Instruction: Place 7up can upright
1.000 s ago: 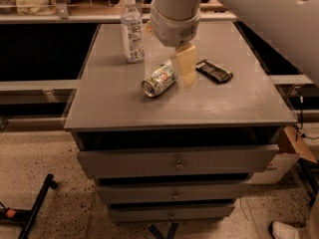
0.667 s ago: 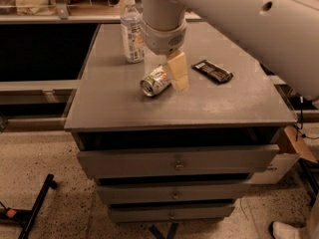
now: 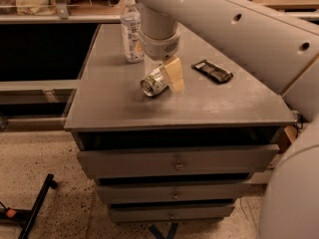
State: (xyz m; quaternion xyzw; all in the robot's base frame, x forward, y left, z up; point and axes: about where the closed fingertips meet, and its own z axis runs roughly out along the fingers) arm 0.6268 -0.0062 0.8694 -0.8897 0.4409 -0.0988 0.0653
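Observation:
The 7up can (image 3: 152,83) is a silver can with green marks. It lies on its side near the middle of the grey cabinet top (image 3: 124,108), its top end facing the front left. My gripper (image 3: 162,77) hangs straight down over the can's rear end and is open. One cream finger (image 3: 174,75) stands against the can's right side. The other finger shows partly to the left of the wrist, in front of the bottle.
A clear plastic water bottle (image 3: 131,30) stands upright at the back left of the top. A dark flat packet (image 3: 213,70) lies to the right. My arm crosses the upper right. Drawers (image 3: 175,161) face the front, and a black stand (image 3: 30,210) lies on the floor.
My gripper has moved left and down toward the can, so its finger now stands right beside it. The can, bottle and packet have not moved.

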